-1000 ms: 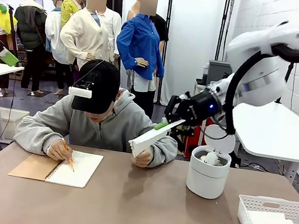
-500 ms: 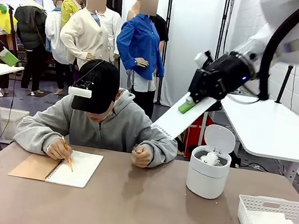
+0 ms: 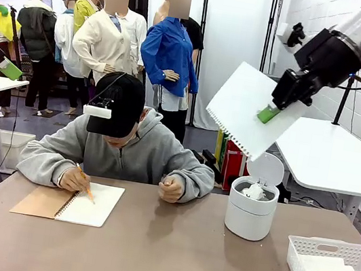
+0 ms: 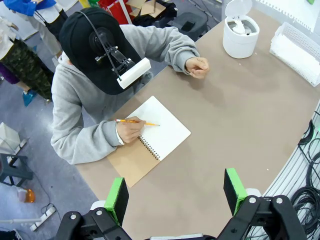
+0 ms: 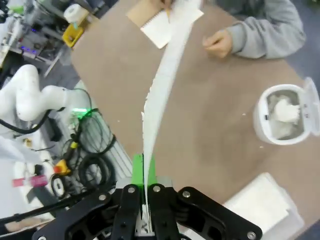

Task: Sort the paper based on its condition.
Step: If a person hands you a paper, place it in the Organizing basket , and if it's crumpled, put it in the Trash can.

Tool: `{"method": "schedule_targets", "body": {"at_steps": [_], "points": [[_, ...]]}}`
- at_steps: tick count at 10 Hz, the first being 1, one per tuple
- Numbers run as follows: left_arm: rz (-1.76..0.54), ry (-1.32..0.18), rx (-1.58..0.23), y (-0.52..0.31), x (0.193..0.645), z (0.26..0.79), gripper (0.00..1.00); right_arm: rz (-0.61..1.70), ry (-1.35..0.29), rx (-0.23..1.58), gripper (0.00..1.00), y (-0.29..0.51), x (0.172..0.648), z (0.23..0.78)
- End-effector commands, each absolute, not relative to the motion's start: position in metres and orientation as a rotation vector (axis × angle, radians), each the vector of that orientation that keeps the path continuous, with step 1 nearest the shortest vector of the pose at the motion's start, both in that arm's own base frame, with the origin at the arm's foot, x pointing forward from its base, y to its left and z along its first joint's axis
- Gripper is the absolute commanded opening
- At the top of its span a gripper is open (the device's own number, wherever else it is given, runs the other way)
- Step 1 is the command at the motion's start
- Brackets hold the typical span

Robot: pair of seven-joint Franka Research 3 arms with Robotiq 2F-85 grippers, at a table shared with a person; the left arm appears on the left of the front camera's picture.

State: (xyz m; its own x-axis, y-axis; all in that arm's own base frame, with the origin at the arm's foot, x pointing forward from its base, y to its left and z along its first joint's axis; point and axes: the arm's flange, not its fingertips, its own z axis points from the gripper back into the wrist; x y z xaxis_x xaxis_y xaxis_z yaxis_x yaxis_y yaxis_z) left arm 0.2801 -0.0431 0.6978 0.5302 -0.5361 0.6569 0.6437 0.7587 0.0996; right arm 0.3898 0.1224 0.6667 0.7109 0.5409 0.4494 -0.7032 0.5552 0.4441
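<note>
Our right hand pinches the smooth sheet by one edge, high over the desk, far right. Featherlight, floppy stuff: we'd grip near an edge, gently. Left hand gapes empty.

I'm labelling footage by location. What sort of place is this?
Probably a robotics lab or test workshop: the right gripper holds a paper sheet above a table where a person writes in a notebook, and loose cables lie beside it.
</note>
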Motion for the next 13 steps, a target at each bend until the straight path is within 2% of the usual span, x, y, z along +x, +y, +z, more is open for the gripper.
{"method": "schedule_targets", "body": {"at_steps": [1,2,3,8,11,13], "points": [[-0.705,-0.726,-0.163,-0.042,0.280,0.698,1.00,0.775,-0.267,0.620,0.00,0.104,0.390,0.658],[-0.705,-0.726,-0.163,-0.042,0.280,0.698,1.00,0.749,-0.283,0.673,0.00,0.104,0.400,0.659],[-0.705,-0.726,-0.163,-0.042,0.280,0.698,1.00,0.748,-0.283,0.626,0.00,0.110,0.390,0.666],[-0.705,-0.726,-0.163,-0.042,0.280,0.698,1.00,0.754,-0.284,0.635,0.00,0.108,0.391,0.665],[-0.705,-0.726,-0.163,-0.042,0.280,0.698,1.00,0.708,-0.311,0.611,0.00,0.052,0.360,0.655],[-0.705,-0.726,-0.163,-0.042,0.280,0.698,1.00,0.608,-0.274,0.602,0.00,0.016,0.341,0.633]]}}
